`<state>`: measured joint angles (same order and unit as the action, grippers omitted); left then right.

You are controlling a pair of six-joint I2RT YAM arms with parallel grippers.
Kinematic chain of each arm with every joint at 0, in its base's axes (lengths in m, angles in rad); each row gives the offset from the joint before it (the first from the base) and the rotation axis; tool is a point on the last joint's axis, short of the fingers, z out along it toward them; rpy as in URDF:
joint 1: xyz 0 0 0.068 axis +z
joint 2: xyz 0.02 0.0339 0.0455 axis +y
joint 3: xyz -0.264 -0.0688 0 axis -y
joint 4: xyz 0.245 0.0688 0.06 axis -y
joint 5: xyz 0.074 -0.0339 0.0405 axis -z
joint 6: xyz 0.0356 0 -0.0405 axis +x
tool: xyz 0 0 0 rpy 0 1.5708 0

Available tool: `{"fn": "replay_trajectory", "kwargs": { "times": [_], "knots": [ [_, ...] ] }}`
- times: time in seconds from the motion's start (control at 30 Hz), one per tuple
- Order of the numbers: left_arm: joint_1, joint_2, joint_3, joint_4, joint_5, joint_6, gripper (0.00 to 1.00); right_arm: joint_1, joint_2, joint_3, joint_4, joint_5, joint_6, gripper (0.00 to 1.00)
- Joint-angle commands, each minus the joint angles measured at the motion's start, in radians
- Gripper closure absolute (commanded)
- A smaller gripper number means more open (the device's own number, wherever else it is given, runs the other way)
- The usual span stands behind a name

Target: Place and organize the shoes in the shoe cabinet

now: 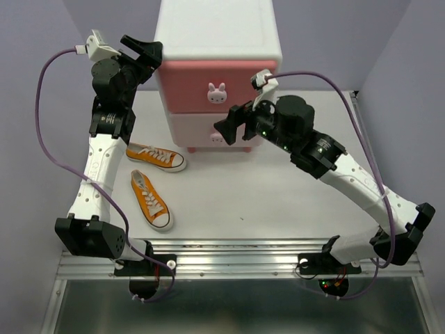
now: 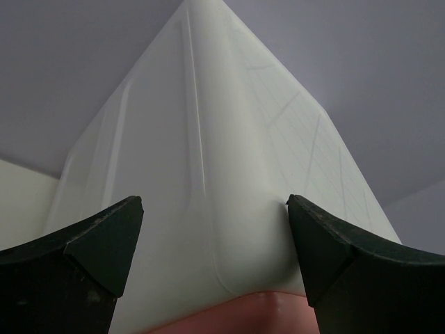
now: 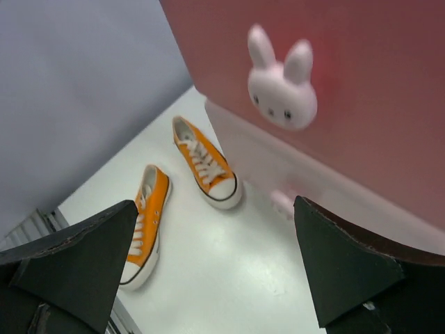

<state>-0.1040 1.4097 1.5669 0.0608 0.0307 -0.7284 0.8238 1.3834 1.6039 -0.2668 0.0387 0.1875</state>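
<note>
The shoe cabinet stands at the back middle, both drawers shut. The darker pink upper drawer carries a bunny knob. Two orange shoes lie on the table left of it, one near the cabinet's foot and one nearer me. The black shoes are out of view. My left gripper is open at the cabinet's upper left corner, which shows between its fingers in the left wrist view. My right gripper is open and empty in front of the paler lower drawer, below the bunny knob. The right wrist view shows both orange shoes.
The lower drawer's small knob shows blurred just left of my right finger. Purple walls close in the table at the back and both sides. A metal rail runs along the near edge, between the arm bases.
</note>
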Motion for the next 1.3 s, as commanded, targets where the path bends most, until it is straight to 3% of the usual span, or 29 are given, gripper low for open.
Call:
{"fn": "replay_trajectory", "kwargs": {
  "times": [0.0,0.07,0.23,0.47,0.57,0.8,0.87,0.9,0.97,1.0,1.03,1.13,1.27],
  "knots": [
    [0.004,0.086,-0.077,-0.418,0.026,0.156,0.06,0.06,-0.015,-0.177,-0.045,0.277,0.082,0.0],
    [0.004,0.09,-0.074,-0.415,0.029,0.162,0.06,0.083,-0.009,-0.275,-0.023,0.436,0.136,0.0],
    [0.004,0.104,-0.047,-0.418,0.052,0.185,0.06,0.129,0.091,-0.352,0.196,0.569,0.224,0.0],
    [0.004,0.095,-0.054,-0.412,0.052,0.179,0.06,0.147,0.339,-0.202,0.256,0.788,0.314,0.0],
    [0.004,0.087,-0.071,-0.398,0.055,0.169,0.06,0.147,0.408,-0.159,0.331,0.835,0.3,0.0],
    [0.003,0.087,-0.079,-0.381,0.058,0.152,0.06,0.147,0.546,-0.044,0.307,0.918,0.32,0.02],
    [0.004,0.086,-0.079,-0.378,0.058,0.147,0.06,0.147,0.566,-0.016,0.299,0.934,0.326,0.13],
    [0.003,0.087,-0.079,-0.378,0.057,0.144,0.06,0.147,0.578,-0.01,0.295,0.94,0.328,0.32],
    [0.003,0.087,-0.077,-0.377,0.057,0.142,0.06,0.147,0.586,-0.001,0.27,0.942,0.339,0.5],
    [0.003,0.087,-0.077,-0.375,0.057,0.141,0.06,0.147,0.579,0.001,0.235,0.94,0.343,0.65],
    [0.003,0.087,-0.076,-0.375,0.055,0.141,0.06,0.147,0.572,-0.002,0.227,0.935,0.349,0.72],
    [0.003,0.087,-0.079,-0.372,0.054,0.133,0.06,0.147,0.542,-0.056,0.16,0.867,0.386,0.86],
    [-0.005,0.086,-0.088,-0.363,0.037,0.126,0.06,0.239,0.409,-0.203,0.136,0.816,0.457,0.87]
  ]
}}
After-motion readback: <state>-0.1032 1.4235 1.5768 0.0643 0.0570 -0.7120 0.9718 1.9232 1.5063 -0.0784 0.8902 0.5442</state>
